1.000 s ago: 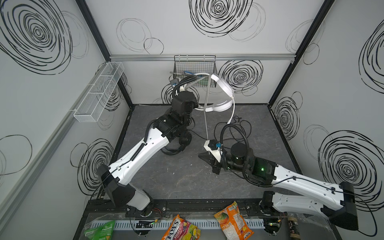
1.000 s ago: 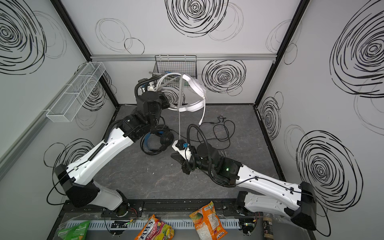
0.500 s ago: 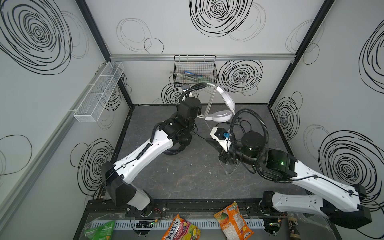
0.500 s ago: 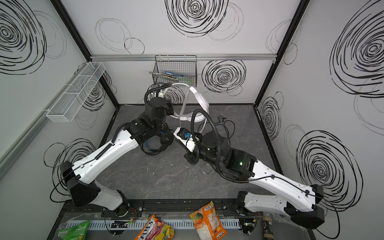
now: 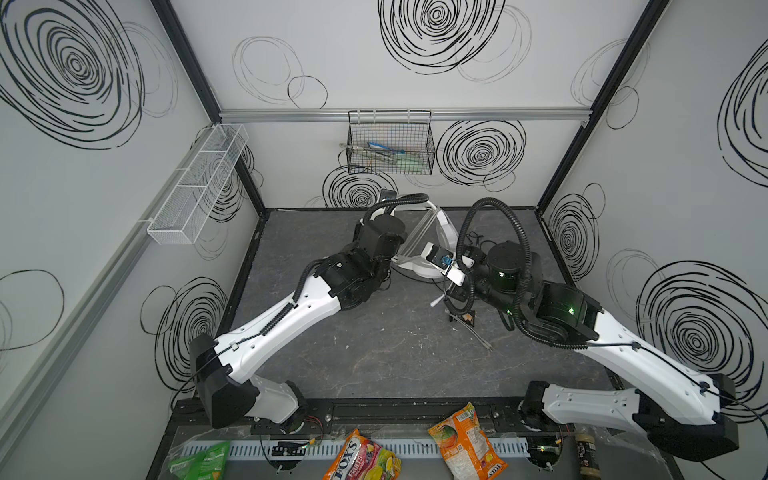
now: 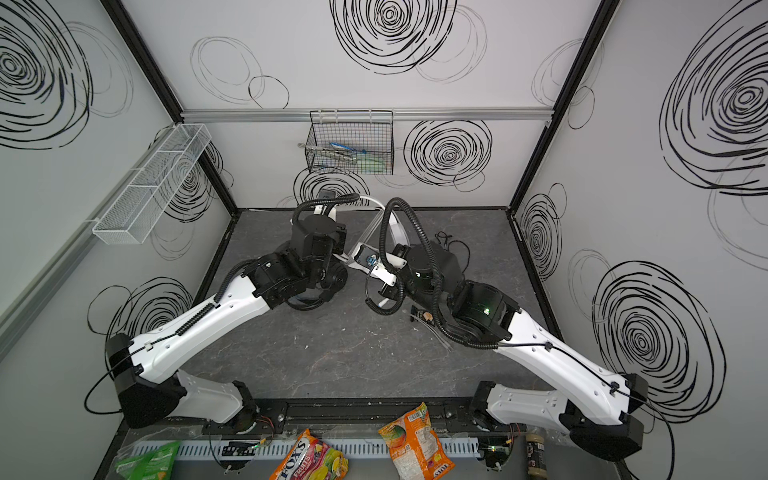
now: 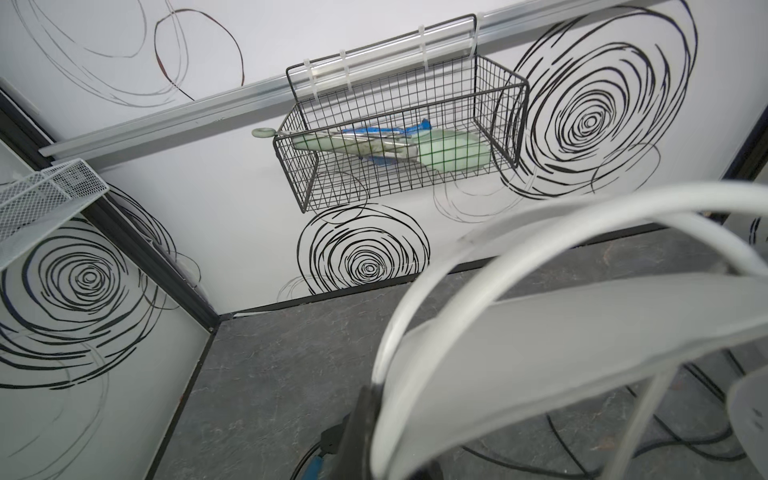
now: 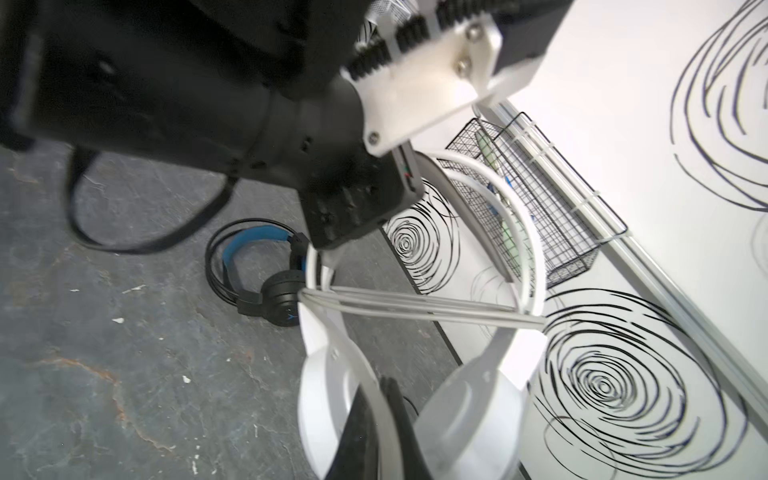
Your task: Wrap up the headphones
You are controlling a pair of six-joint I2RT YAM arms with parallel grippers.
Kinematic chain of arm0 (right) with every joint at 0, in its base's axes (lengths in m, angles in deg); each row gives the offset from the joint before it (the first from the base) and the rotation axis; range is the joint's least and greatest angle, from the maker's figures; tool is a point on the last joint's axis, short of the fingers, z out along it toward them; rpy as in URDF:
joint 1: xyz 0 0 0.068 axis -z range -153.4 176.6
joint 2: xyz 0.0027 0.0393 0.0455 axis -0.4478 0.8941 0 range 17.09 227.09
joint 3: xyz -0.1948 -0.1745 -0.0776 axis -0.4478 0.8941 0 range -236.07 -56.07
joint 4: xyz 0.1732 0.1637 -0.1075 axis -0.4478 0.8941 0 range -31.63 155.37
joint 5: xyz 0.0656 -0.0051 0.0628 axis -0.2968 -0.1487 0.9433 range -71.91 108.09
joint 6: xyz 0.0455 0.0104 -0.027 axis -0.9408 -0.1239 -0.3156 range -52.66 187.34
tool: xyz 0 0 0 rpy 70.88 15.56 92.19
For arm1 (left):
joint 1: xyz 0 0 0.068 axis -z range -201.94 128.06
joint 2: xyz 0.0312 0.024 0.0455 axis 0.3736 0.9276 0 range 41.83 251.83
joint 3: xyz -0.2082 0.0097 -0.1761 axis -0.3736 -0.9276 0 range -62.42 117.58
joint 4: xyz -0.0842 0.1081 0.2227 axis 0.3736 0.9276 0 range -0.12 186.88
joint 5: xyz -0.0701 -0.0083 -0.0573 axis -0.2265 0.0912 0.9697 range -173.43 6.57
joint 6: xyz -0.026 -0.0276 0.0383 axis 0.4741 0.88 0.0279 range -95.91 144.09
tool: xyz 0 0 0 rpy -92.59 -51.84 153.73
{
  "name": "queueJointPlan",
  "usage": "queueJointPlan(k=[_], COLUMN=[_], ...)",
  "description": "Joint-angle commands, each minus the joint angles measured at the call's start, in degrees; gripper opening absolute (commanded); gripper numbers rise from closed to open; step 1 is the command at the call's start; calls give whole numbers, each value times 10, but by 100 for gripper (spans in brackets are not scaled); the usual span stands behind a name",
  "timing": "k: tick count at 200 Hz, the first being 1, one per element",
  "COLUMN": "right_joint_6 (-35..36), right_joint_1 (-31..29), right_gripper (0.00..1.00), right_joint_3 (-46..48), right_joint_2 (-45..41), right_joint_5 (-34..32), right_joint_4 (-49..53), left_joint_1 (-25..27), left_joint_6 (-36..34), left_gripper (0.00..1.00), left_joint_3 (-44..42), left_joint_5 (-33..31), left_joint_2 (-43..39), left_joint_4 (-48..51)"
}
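The white headphones [image 5: 420, 267] [image 6: 397, 232] hang well above the table near the back middle, between my two arms. Their white cable [image 8: 415, 309] [image 5: 415, 239] runs in several taut strands across the gap between the two sides of the headband. My left gripper [image 7: 386, 449] is shut on the white headband [image 7: 561, 332]. My right gripper [image 8: 384, 415] is shut on the white cable. The black headphones [image 8: 266, 282] [image 6: 316, 286], with their blue-lined band, lie flat on the table under my left arm, their black cable looped round them.
A black wire basket [image 5: 390, 143] hangs on the back wall and a white mesh shelf [image 5: 195, 187] on the left wall. A loose black cable [image 6: 453, 245] lies at the back right. A small dark item with white ties [image 5: 469, 322] lies mid-table. Snack packets [image 5: 465, 444] line the front edge.
My left gripper has brought the white headphones down from up by the basket. My right arm has swung back and to the right with their cable.
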Motion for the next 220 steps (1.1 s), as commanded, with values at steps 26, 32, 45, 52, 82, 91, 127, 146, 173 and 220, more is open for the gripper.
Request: queueJointPlan(k=[26,32,45,52,82,91,127,146,173,220], right_joint_6=[63,67,71,70,59,56,42,34,16,-19], right_joint_1=[4,6,13,18,38,44,64,77,105,139], right_gripper=[1,1,1,1,5,6,9,9,10,12], right_joint_3=[-5,-2,1,1,2,2,6,9,7,12], right_joint_2=[-18,-18,-19,-20,-16,-16,-17,-18,-21,-32], right_joint_5=[-50,-58,-64,-65,-71,-70,-80,-90,-101,-81], right_joint_4=[-9,-12,-18,-22,-33,-34,-42,-48,-58,-65], left_joint_1=[15,17,20,21,12,5,-1,-2,-1,-3], left_joint_6=[-47,-54,-63,-66,-60,-49,-33,-32,-35,-46], left_gripper=[0,0,0,0,0,0,0,0,0,0], left_joint_3=[-3,-4,-4,-4,-4,-4,-15,-20,-21,-12], left_joint_5=[-16,-20,-14,-3,86,120,181,187,209,266], left_joint_2=[-37,-39,-46,-50,-69,-75,-96,-104,-112,-123], left_joint_4=[21,25,36,41,74,86,103,109,116,138])
